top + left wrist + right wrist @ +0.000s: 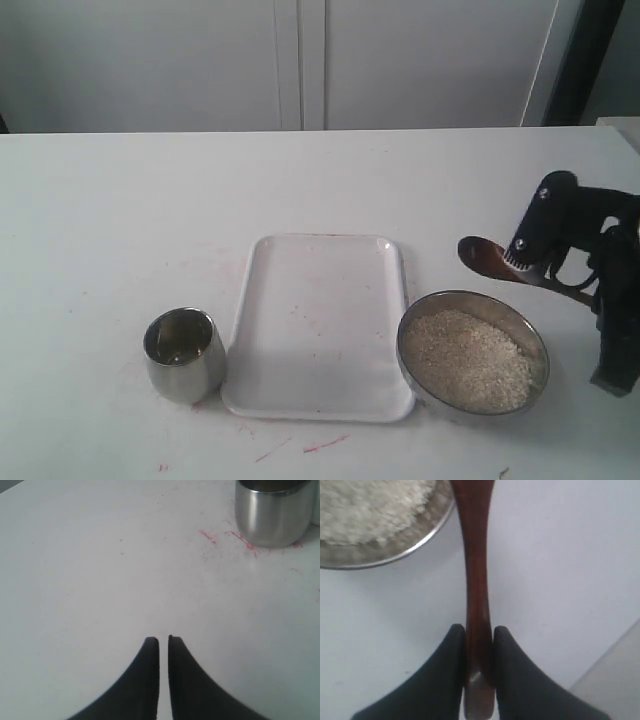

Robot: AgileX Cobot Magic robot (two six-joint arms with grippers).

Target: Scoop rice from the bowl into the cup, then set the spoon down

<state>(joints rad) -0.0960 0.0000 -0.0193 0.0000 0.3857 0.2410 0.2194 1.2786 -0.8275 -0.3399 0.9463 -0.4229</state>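
Observation:
A shiny steel bowl (pixel 468 294) stands at the front right, filled with off-white rice (pixel 465 360). My right gripper (pixel 528 262) hovers just behind and to the right of it, shut on the slim handle of the dark wooden spoon (pixel 485 257). The spoon's round bowl hangs above the table behind the steel bowl's far rim and looks empty. In the right wrist view the fingers (pixel 454 645) clamp the handle (pixel 476 570), with bowl (pixel 395 557) and rice (pixel 370 505) beyond. The small steel cup (pixel 183 353) stands front left. My left gripper (pixel 163 640) is shut and empty, short of the cup (pixel 275 512).
A flat white rectangular tray (pixel 320 300) lies between cup and bowl. Red scribble marks (pixel 215 537) stain the white table near the cup. The table's right edge lies close beside my right arm.

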